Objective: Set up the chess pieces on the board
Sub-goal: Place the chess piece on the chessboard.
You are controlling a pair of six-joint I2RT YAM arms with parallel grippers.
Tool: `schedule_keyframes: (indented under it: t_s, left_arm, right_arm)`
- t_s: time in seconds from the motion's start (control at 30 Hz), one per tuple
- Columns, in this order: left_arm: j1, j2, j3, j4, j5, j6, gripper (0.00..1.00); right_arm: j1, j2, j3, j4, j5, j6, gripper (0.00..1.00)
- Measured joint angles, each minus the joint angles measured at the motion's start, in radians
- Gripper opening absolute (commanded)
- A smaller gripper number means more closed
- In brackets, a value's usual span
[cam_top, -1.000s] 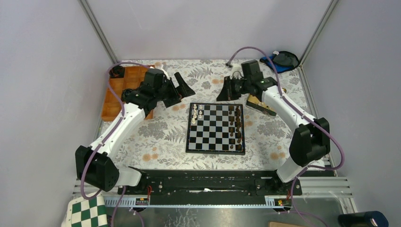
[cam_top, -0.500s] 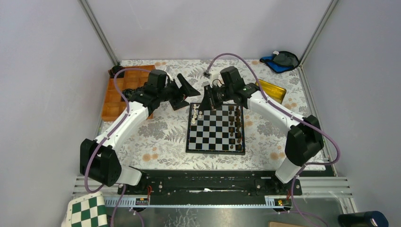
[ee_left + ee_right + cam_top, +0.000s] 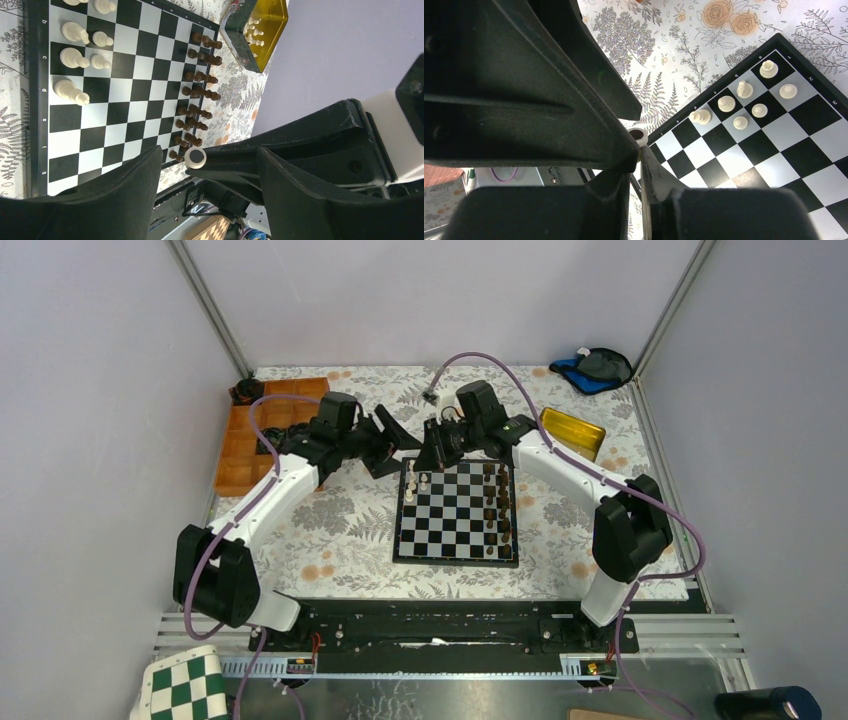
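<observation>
Right tool (image 3: 640, 150) is seen pressed together on a small white piece (image 3: 639, 135), which is pinched at the fingertips with its dark-felted base turned outward. Within the last second this tool has been carried from near the middle of the board's far edge across to the far-left corner of the board (image 3: 455, 558). It is now held over the white pieces (image 3: 420, 478) already standing at the far end of the two left columns. The near squares of those columns are seen bare.

The left tool (image 3: 395, 435) has barely been moved. It is found just off the same corner, close beside the right tool, with its fingers spread and nothing gripped. The dark pieces (image 3: 497, 500) are lined up along the board's right side, and more white pieces are seen lying in the tin.

A fresh piece is judged to have been fetched, so that handing it to the left tool is at hand. A free square in the white rows is then to be chosen, and the piece lowered without its neighbours being knocked.
</observation>
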Motion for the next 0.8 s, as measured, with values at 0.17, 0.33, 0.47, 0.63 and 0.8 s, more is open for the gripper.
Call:
schedule_keyframes:
  t_s: [0.17, 0.33, 0.47, 0.63, 0.8]
  left_arm:
    - [0.001, 0.008, 0.0, 0.0, -0.004, -0.005, 0.62]
    - [0.002, 0.026, 0.0, 0.0, -0.004, -0.006, 0.5]
    - [0.002, 0.044, 0.001, -0.001, -0.003, -0.003, 0.46]
    - [0.002, 0.054, 0.002, -0.003, -0.001, -0.001, 0.45]
    - [0.002, 0.056, 0.002, -0.003, 0.0, -0.001, 0.43]
  right_arm:
    - [0.006, 0.011, 0.012, 0.002, 0.005, 0.0, 0.0]
    - [0.01, 0.03, 0.019, 0.001, 0.009, 0.0, 0.0]
    - [0.01, 0.037, 0.019, -0.002, 0.025, -0.001, 0.0]
    - [0.01, 0.04, 0.019, -0.005, 0.034, -0.003, 0.0]
    - [0.01, 0.04, 0.019, -0.005, 0.038, -0.003, 0.0]
